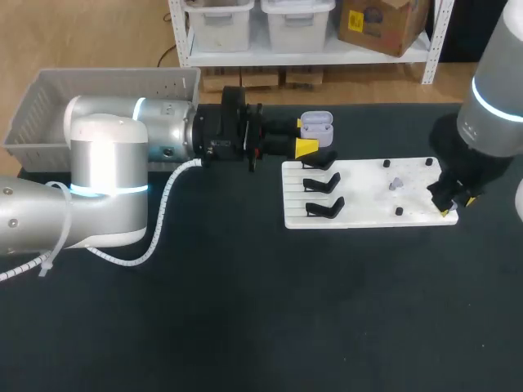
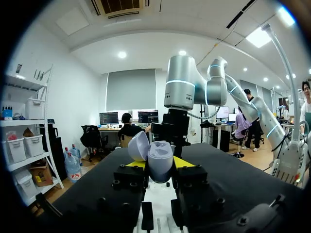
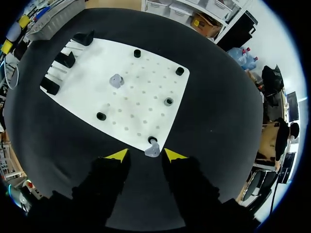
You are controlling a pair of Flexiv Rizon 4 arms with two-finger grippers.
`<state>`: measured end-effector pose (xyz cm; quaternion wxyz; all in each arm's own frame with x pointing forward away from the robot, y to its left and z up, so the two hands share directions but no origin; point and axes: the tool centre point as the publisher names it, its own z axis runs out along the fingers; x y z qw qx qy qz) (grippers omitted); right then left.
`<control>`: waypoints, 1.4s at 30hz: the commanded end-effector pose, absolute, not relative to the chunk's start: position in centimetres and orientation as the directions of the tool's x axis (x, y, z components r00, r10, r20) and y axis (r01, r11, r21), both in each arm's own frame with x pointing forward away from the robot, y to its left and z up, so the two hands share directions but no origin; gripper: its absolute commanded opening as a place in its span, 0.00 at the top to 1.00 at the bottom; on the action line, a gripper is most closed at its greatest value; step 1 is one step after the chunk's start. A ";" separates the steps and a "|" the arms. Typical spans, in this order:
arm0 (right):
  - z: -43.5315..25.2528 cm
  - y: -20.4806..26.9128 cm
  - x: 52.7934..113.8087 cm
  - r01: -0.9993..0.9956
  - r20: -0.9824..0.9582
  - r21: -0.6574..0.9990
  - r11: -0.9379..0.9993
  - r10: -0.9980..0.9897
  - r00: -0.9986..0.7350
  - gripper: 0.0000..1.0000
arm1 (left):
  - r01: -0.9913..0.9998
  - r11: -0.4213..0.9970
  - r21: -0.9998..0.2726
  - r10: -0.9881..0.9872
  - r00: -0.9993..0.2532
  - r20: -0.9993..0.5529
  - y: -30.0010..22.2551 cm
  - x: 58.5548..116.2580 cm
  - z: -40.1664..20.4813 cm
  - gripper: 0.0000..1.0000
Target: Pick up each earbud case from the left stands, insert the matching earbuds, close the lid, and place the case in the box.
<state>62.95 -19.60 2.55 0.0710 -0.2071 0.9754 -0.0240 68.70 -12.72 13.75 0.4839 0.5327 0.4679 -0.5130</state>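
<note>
Left hand [image 2: 159, 165] clenched on earbud case [image 2: 160, 158], lid flipped open, case gripped from both sides. Black stands [image 1: 321, 181] just beside this hand, on white board [image 1: 368, 208]. Right hand [image 3: 146, 155] released, holding nothing. Grey earbud [image 3: 152, 151] sits just ahead of its tips at board edge, untouched. Second earbud [image 3: 115, 80] further ahead, mid-board.

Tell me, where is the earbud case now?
In the head view the earbud case, its lid open, sits between the fingers of the left gripper, just beyond the far black stand at the white board's left end.
</note>
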 end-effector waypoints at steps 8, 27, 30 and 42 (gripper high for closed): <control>2.1 -20.0 63.2 -0.395 -0.149 -0.084 0.915 -0.403 -0.903 0.60 | 0.995 -0.091 0.038 0.001 0.038 -0.999 -12.7 68.6 13.7 1.00; 1.2 -20.2 63.6 -0.399 -0.154 -0.069 0.914 -0.405 -0.901 0.60 | 0.995 -0.091 0.038 0.001 0.038 -0.999 -12.7 68.6 13.7 1.00; 1.2 -20.2 63.6 -0.399 -0.154 -0.067 0.915 -0.404 -0.901 0.59 | 0.995 -0.091 0.038 0.001 0.038 -0.999 -12.7 68.6 13.7 1.00; 1.2 -20.1 63.6 -0.404 -0.155 -0.069 0.912 -0.410 -0.899 0.76 | 0.995 -0.091 0.038 0.001 0.038 -0.999 -12.7 68.6 13.7 1.00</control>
